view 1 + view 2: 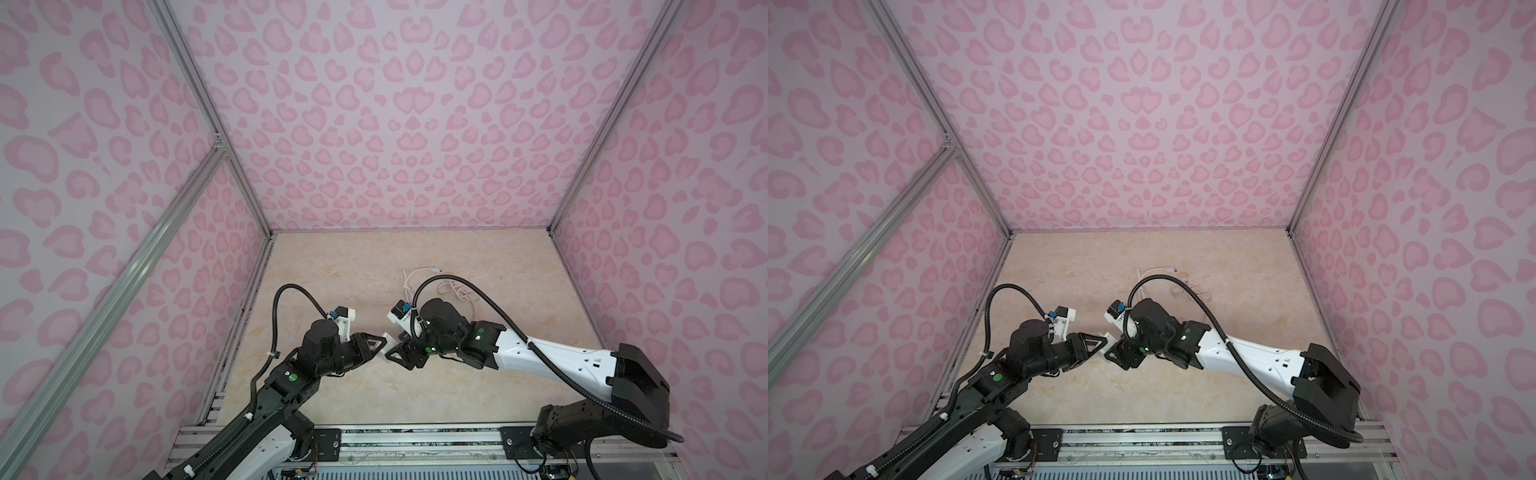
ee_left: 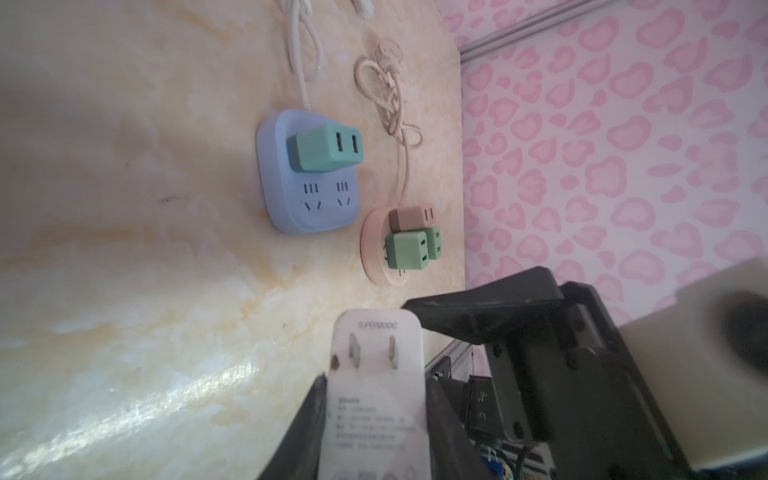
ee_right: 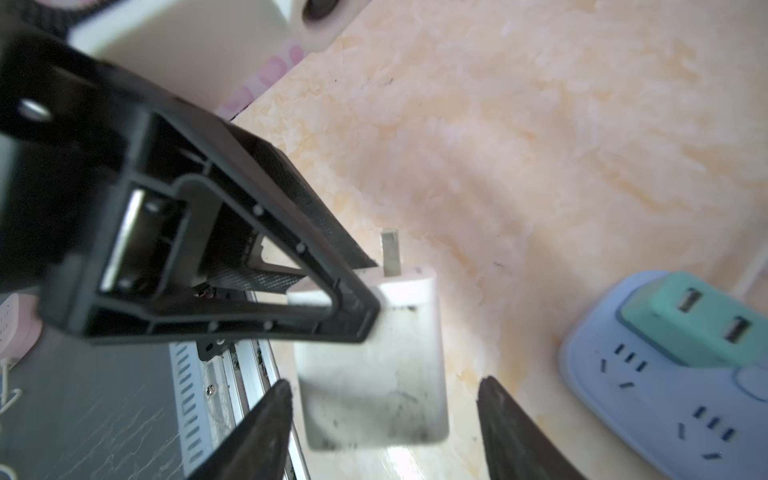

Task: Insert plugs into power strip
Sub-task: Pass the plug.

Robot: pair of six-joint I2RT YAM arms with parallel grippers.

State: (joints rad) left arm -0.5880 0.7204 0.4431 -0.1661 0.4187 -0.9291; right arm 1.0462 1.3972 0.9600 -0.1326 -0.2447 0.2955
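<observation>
My left gripper (image 2: 376, 415) is shut on the flat white plug (image 2: 376, 365), prongs facing the wrist camera. In both top views the two grippers meet above the table's middle, with the white plug (image 1: 385, 338) between them. My right gripper (image 3: 384, 384) is open, its fingers standing clear on either side of that white plug (image 3: 374, 374). A teal plug (image 2: 324, 145) sits in the blue square power strip (image 2: 307, 208). A pinkish-tan plug (image 2: 409, 216) and two mint green plugs (image 2: 405, 251) sit on a round pink power strip (image 2: 374, 270).
Two coiled cords (image 1: 453, 291) lie behind the right arm, which hides both strips in the top views. The blue strip (image 3: 665, 395) shows two free sockets. Pink patterned walls (image 1: 374, 124) close in the marble table (image 1: 332, 270) on three sides.
</observation>
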